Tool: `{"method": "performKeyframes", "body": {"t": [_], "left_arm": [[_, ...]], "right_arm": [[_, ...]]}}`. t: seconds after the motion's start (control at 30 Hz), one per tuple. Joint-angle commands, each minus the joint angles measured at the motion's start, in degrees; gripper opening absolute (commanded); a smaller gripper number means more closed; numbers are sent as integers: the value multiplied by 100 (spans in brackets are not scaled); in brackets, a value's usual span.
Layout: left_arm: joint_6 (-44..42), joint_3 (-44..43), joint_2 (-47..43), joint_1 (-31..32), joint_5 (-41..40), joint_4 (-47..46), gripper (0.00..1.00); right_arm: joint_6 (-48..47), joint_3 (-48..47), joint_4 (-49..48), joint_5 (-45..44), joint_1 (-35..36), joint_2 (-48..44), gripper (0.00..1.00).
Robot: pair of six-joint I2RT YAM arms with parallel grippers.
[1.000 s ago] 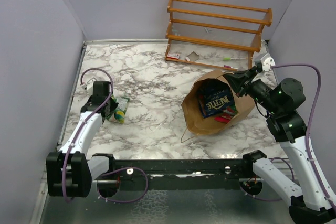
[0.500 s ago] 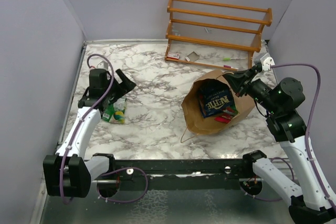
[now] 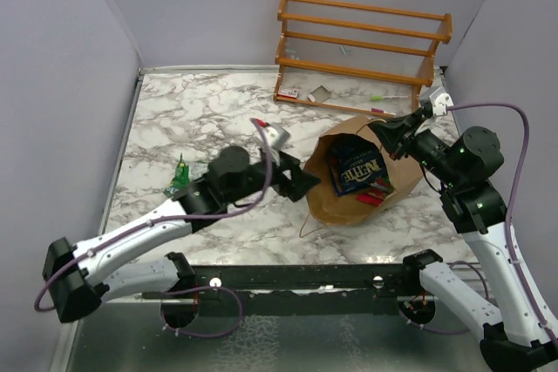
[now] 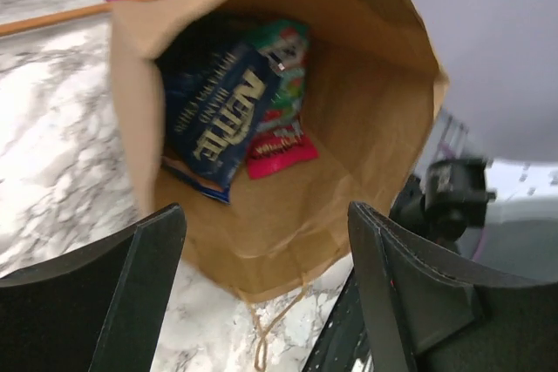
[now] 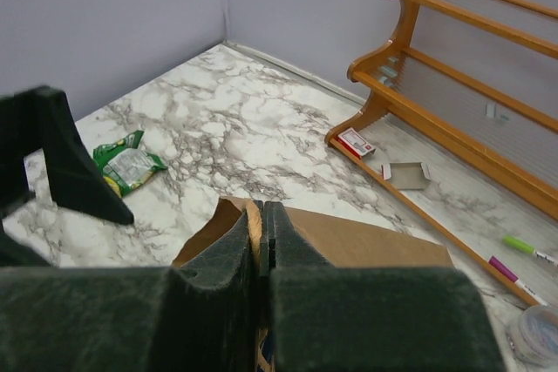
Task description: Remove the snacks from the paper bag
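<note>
A: Where is the paper bag [image 3: 336, 206], and why does it gape like that?

B: It lies on its side at 3 o'clock on the desk [image 3: 200, 119]. The right end effector [image 3: 384, 135] is pinched tight on the rim at about 1 o'clock of the mouth. I judge that grip holds the mouth up and stops the bag sliding when something reaches in.

A: And the left end effector [image 3: 301, 182]?

B: Spread wide with nothing between its fingers, at 9 o'clock of the mouth and aimed straight into it. From the wrist view the whole inside shows between the two fingers.

A: What is inside?

B: A dark blue packet [image 4: 218, 119] lies flat on the lower wall and is the nearest one. A teal-red packet [image 4: 286, 58] is tucked behind it at 1 o'clock, and a small red-white packet [image 4: 283, 150] sits at its 4 o'clock edge.

A: Anything out?

B: One green-yellow packet [image 3: 180, 176] lies on the marble at 9 o'clock, well apart from the bag. Three look left to fetch, and I'd take the blue first, since it lies on top
</note>
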State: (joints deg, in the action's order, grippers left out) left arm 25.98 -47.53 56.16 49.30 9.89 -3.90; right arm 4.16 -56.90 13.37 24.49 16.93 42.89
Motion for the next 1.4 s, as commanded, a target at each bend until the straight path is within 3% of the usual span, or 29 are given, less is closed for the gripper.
{"method": "performKeyframes", "body": {"t": [0.0,0.07,0.17,0.33,0.5,0.67,0.8,0.97,1.17,1.37], "left_arm": [[-1487,-438,947,1525,-1984,-238,78],[-1964,-780,1535,1922,-2381,-131,78],[-2247,-1229,2378,1994,-2500,-110,75],[-2647,-1580,3330,1966,-2143,-651,71],[-2799,-2112,4377,1801,-2260,-570,48],[-2689,-1958,4671,1549,-2290,-1095,44],[-2632,-1899,4901,1452,-2292,-1471,45],[-2682,-1971,5275,1437,-2786,-1911,59],[-2843,-2301,5721,1338,-2909,-2002,69],[-2857,-2532,6169,1258,-2989,-2039,73]], "right_arm": [[49,-14,-207,29,12,-25,2],[41,-25,-201,25,12,-36,2],[36,-34,-201,12,12,-44,2],[32,-40,-203,19,12,-75,2],[54,-100,-187,32,12,-79,2],[49,-158,-133,38,12,-84,2],[49,-124,-157,53,12,-72,2],[88,-102,-192,95,12,-36,2],[86,-113,-182,94,12,-18,2],[76,-97,-185,96,12,-19,2]]}}
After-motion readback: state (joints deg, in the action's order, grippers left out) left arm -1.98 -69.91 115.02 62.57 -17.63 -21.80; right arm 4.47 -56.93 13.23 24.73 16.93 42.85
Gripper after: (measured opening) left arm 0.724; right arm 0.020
